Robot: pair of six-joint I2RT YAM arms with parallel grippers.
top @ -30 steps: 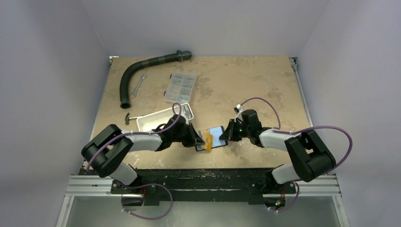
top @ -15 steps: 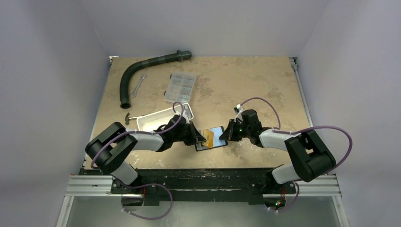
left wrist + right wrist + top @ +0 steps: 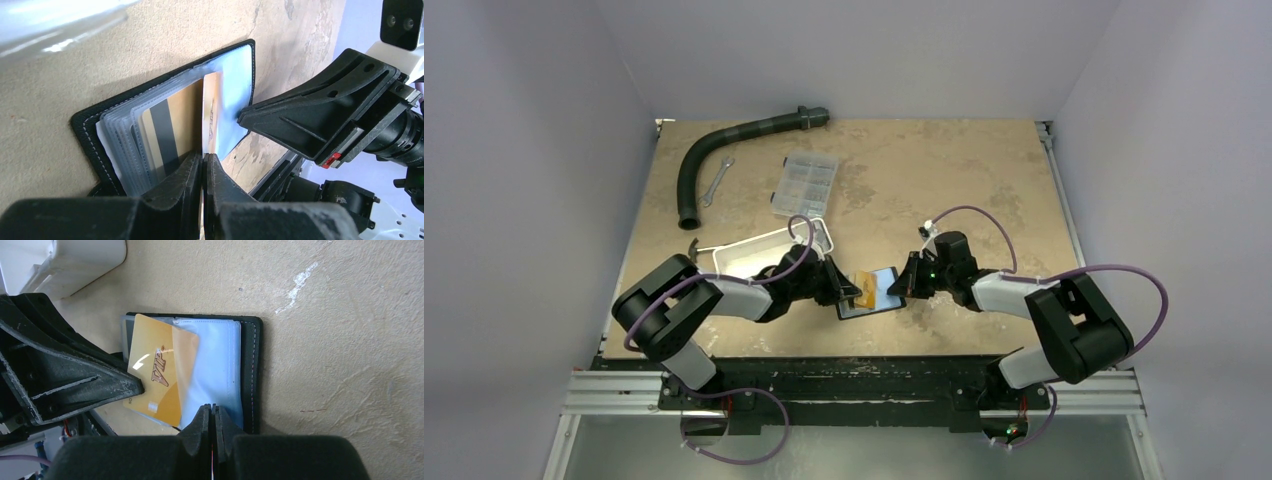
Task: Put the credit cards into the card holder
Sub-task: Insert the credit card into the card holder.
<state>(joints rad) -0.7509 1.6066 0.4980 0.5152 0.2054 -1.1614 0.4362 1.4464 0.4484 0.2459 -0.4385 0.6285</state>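
Observation:
The card holder [image 3: 881, 297] lies open on the table between both arms, black-edged [image 3: 252, 365] with pale blue clear sleeves. My left gripper [image 3: 204, 157] is shut on the near edge of an orange-yellow credit card [image 3: 212, 107]. The card [image 3: 157, 372] reads "VIP", and its far end sits under a clear sleeve. In the left wrist view, a gold surface with a dark stripe [image 3: 162, 132] shows through the sleeves. My right gripper [image 3: 213, 407] is shut, with its tips pressed onto the blue inner page. No other credit cards can be made out.
A white tray [image 3: 754, 250] stands just behind my left arm. Farther back are a clear compartment box [image 3: 805, 184], a curved black hose [image 3: 724, 150] and a wrench [image 3: 716, 182]. A small tool [image 3: 699, 247] lies left of the tray.
My left arm has drawn in to the right, carrying the orange card a little farther over the open holder. The right arm has not moved.

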